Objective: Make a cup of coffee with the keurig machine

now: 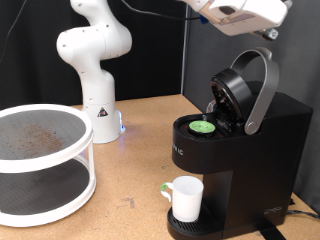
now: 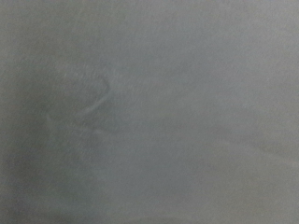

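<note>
the boxy black keurig machine (image 1: 240, 130) stands with its grey-silver arched lid handle (image 1: 262, 85) raised, and a small dark pod with a green top (image 1: 203, 126) sits in the open chamber. the small white cylindrical cup (image 1: 186, 197) with a pale green handle rests on the machine's drip tray, under the chamber. the white gripper (image 1: 243, 12) hangs above the machine's lid (only partly in frame, so how far its fingers are spread cannot be told). the wrist view is a grey blur. a white two-tier round rack (image 1: 45, 160) stands well apart from the machine, toward the exterior view's left.
</note>
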